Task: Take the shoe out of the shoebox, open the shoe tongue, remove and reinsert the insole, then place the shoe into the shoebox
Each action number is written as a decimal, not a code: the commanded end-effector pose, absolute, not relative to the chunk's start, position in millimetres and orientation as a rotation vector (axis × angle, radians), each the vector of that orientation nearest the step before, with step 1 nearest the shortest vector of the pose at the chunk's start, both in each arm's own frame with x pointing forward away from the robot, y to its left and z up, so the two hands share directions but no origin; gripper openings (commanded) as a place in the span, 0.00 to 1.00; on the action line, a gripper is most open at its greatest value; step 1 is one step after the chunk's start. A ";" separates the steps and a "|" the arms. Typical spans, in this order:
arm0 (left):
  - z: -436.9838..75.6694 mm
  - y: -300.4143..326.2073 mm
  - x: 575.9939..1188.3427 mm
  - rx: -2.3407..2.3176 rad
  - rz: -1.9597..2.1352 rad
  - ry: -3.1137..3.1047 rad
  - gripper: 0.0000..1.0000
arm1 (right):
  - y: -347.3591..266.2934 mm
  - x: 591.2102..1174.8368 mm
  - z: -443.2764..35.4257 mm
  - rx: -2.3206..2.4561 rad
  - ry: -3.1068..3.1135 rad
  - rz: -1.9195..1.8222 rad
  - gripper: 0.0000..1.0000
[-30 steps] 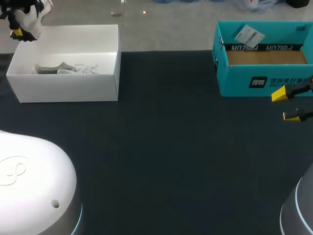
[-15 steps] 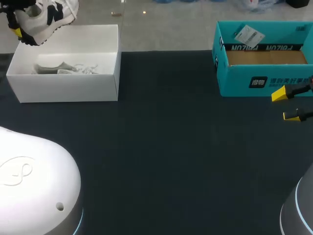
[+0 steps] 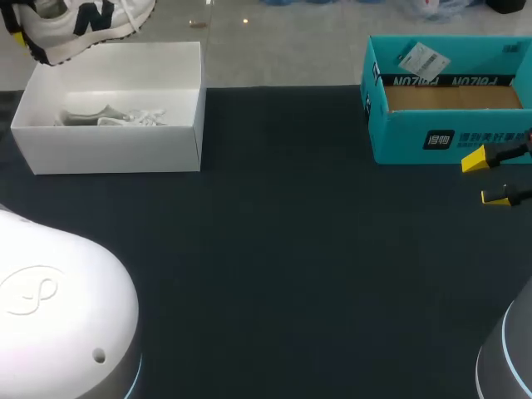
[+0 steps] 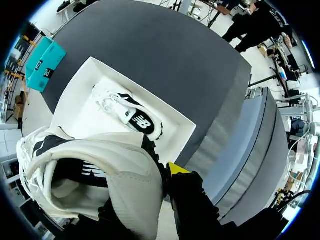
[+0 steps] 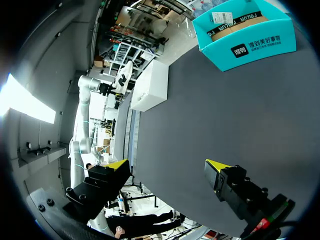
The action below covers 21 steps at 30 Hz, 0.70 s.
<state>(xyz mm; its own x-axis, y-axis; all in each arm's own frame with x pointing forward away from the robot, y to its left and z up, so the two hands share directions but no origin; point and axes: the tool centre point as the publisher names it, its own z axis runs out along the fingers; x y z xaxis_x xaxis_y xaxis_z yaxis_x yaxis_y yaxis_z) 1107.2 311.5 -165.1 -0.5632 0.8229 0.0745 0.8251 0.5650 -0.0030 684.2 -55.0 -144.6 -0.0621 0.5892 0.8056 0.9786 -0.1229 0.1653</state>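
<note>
A white sneaker with black markings (image 3: 83, 21) hangs above the far left corner of the open white shoebox (image 3: 112, 145). My left gripper (image 3: 18, 37) is shut on its heel collar. In the left wrist view one yellow-tipped finger (image 4: 176, 168) lies outside the sneaker's heel (image 4: 115, 185) and the other is hidden inside it. Far below, a second sneaker (image 4: 131, 116) lies in the shoebox (image 4: 172, 125); the head view shows it (image 3: 116, 116) too. My right gripper (image 3: 486, 179) stands open and empty at the table's right edge, its fingers (image 5: 216, 166) wide apart over bare cloth.
A teal cardboard box (image 3: 445, 137) with a white label stands at the back right, just beyond my right gripper. The dark tablecloth (image 3: 291, 249) stretches between the two boxes. My arms' white bases fill the near corners.
My left gripper has lifted the sneaker higher and swung it rightward over the shoebox, so more of the shoe shows. The right arm has kept still.
</note>
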 end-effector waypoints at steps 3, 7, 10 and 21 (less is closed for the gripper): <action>-170.3 309.6 1098.6 -1.729 -0.301 -2.550 0.00 | -54.7 683.2 -144.8 -1.743 -1.673 -1.069 1.00; -170.3 309.6 1098.6 -1.729 -0.301 -2.550 0.00 | -54.7 683.2 -144.8 -1.743 -1.673 -1.069 1.00; -170.3 309.6 1098.6 -1.729 -0.301 -2.550 0.00 | -54.7 683.2 -144.8 -1.743 -1.673 -1.069 1.00; -185.2 313.1 1098.6 -2.065 -0.172 -2.315 0.00 | -54.7 683.2 -144.8 -1.743 -1.673 -1.069 1.00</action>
